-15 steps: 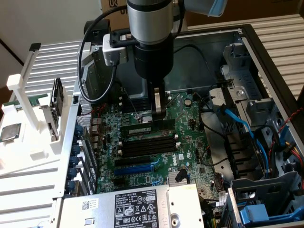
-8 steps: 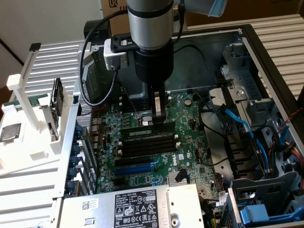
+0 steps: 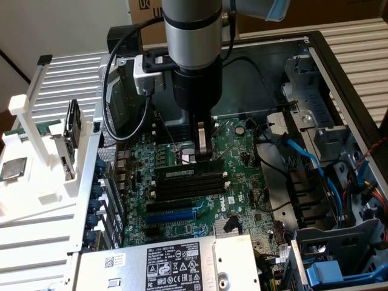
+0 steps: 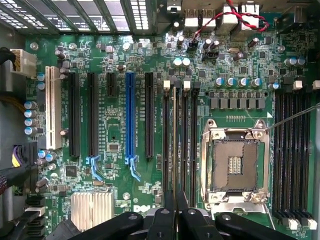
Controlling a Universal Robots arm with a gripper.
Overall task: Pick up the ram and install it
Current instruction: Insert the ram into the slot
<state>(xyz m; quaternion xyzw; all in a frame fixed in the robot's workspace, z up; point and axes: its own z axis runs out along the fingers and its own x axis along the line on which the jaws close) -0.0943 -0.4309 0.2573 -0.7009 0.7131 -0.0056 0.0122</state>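
My gripper (image 4: 175, 201) sits closest, its two black fingers nearly shut and pinching the thin top edge of the ram (image 4: 174, 145). From my wrist the ram is edge-on, a slim line running along the bank of black memory slots (image 4: 184, 140) beside the empty processor socket (image 4: 234, 165). It stands upright on its long edge, which I judge lines its contacts up with the slot. In the exterior view my gripper (image 3: 203, 154) reaches straight down into the open computer case (image 3: 339, 79), over the bank of slots nearer the camera. There the ram (image 3: 182, 173) shows as a narrow dark strip with a pale label, as long as the slots (image 3: 191, 187) alongside. I cannot tell whether it is fully seated.
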